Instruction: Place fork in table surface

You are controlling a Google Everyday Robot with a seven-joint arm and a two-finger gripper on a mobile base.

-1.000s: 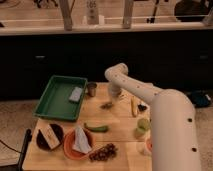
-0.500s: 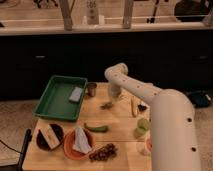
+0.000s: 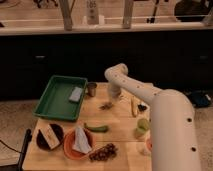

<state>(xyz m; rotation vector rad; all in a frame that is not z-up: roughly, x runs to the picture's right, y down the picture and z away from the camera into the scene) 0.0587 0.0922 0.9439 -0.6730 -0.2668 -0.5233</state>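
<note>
Gripper (image 3: 114, 95) over table surface (image 3: 117, 125), fork not discernible.

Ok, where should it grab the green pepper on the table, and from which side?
Probably mid-body, from straight above. The green pepper lies flat on the table surface, long axis left to right, so closing across its narrow width suits it. The tool is near the far edge, beside the metal cup.

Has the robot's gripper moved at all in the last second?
No. The gripper hangs at the same spot over the table, just right of the metal cup, as before.
</note>
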